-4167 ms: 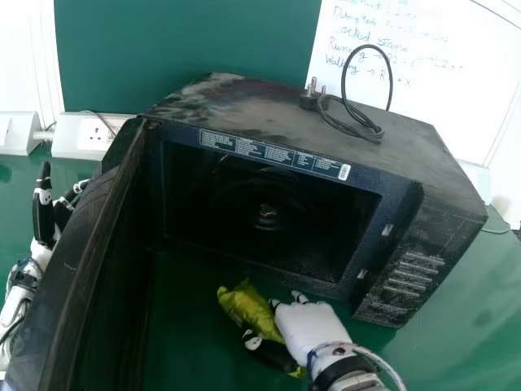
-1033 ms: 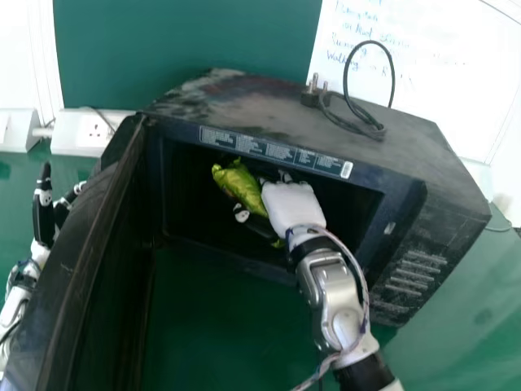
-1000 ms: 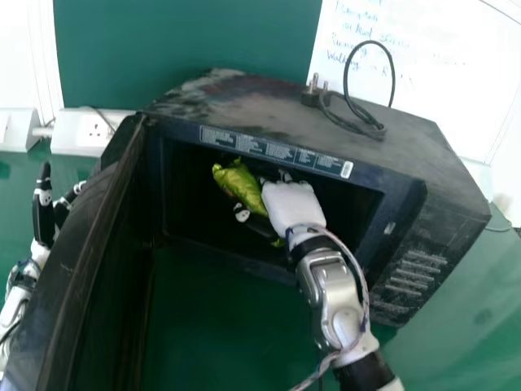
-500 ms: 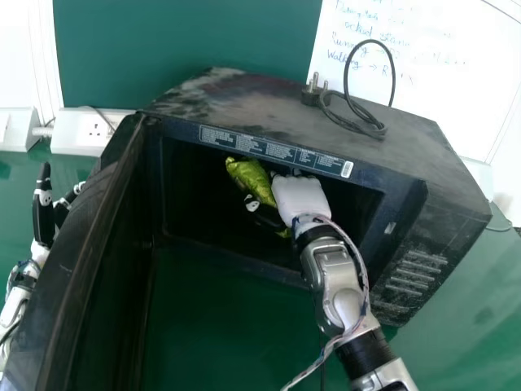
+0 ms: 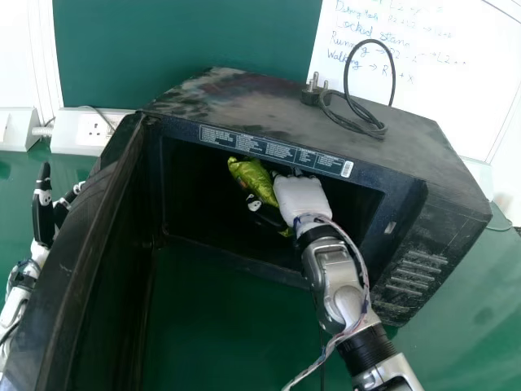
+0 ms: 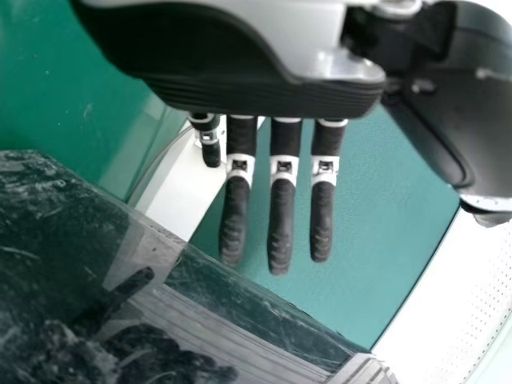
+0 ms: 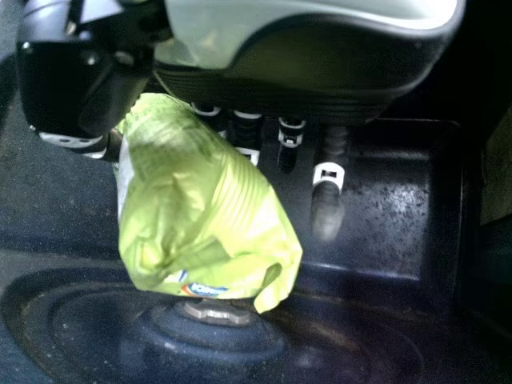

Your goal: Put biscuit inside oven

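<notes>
My right robot hand [image 5: 299, 200] reaches through the open front of a dusty black oven [image 5: 452, 199], its thumb and fingers pinching a crinkled green biscuit packet [image 5: 254, 181] between them. The packet is inside the cavity, tilted, near the round metal hub [image 7: 218, 312] seen in the right wrist view. The oven stands on a green counter [image 5: 216, 342], its door [image 5: 77, 244] swung wide on my left. Beyond the door, my left robot hand [image 5: 43, 213] is spread, fingers straight. A black power cord [image 5: 350, 124] lies looped on the oven's top, before a whiteboard [image 5: 431, 90] with handwriting.
</notes>
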